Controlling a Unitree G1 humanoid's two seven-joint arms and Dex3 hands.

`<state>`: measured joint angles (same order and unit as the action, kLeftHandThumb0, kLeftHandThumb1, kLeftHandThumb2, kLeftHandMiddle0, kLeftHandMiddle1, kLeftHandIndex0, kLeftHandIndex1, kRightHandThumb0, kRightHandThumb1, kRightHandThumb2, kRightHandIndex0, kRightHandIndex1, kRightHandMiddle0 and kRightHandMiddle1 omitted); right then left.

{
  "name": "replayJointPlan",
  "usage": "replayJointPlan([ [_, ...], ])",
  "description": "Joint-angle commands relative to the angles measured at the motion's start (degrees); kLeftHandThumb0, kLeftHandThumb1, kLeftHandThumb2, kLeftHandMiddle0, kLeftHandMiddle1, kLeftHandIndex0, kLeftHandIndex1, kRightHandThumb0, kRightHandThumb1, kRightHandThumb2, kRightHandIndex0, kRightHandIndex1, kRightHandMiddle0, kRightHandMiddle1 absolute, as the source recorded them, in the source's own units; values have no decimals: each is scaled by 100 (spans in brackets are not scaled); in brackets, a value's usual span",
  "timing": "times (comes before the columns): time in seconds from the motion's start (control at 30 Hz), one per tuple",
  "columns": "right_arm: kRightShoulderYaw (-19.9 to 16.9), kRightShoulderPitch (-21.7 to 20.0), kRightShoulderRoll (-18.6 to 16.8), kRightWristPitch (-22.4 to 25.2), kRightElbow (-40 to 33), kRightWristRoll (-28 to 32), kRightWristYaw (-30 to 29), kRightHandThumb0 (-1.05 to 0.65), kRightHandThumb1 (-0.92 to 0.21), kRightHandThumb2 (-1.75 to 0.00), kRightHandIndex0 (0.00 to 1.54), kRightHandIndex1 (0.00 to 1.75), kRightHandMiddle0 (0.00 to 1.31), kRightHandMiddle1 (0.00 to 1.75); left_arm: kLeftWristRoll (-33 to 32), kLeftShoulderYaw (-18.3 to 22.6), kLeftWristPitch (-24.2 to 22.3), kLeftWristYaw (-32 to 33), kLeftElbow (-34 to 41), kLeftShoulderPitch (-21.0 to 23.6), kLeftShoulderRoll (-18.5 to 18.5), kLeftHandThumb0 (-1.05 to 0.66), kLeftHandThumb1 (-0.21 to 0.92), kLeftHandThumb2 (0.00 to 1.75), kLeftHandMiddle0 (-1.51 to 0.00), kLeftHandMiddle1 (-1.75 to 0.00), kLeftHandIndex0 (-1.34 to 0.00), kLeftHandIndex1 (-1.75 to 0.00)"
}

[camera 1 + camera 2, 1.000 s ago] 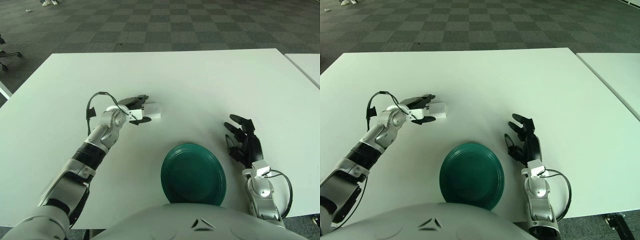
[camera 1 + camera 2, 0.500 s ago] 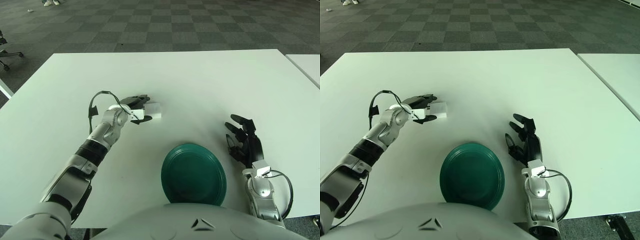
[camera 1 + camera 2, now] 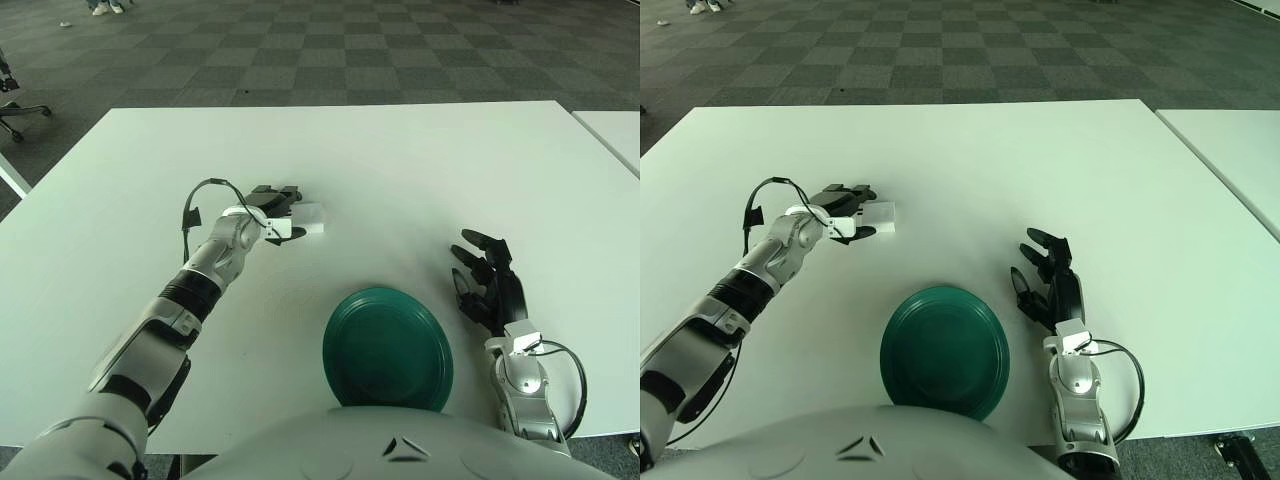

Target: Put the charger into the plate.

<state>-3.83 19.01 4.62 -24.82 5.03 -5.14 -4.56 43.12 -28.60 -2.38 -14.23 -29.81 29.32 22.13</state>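
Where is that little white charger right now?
The white charger sits on the table's left half, at the fingers of the left hand, up and left of the green plate.

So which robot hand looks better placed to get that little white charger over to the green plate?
The left robot hand: its fingers already sit around the charger. The right robot hand shows open beside the plate, far from the charger.

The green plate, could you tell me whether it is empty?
Empty: the plate holds nothing; the charger sits apart at the left hand.
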Motion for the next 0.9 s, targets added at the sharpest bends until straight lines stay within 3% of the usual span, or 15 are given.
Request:
replayJointPlan([
  [0.0, 113, 296, -127, 122, 663, -55, 4, -53, -92, -49, 36, 35, 0, 93, 8, -241, 85, -145, -298, -109, -127, -105, 92, 75, -2, -111, 0, -102],
  [0.7, 114, 208, -105, -43, 854, -26, 30, -52, -91, -50, 36, 36, 0, 94, 186, -629, 169, -286, -525, 63, -237, -105, 92, 85, -2, -159, -9, -134],
  [0.87, 102, 152, -147, -80, 956, 21, 17, -51, -90, -50, 36, 36, 0, 95, 351, -786, 201, -214, -693, 149, -327, -105, 92, 85, -21, -171, -13, -146],
])
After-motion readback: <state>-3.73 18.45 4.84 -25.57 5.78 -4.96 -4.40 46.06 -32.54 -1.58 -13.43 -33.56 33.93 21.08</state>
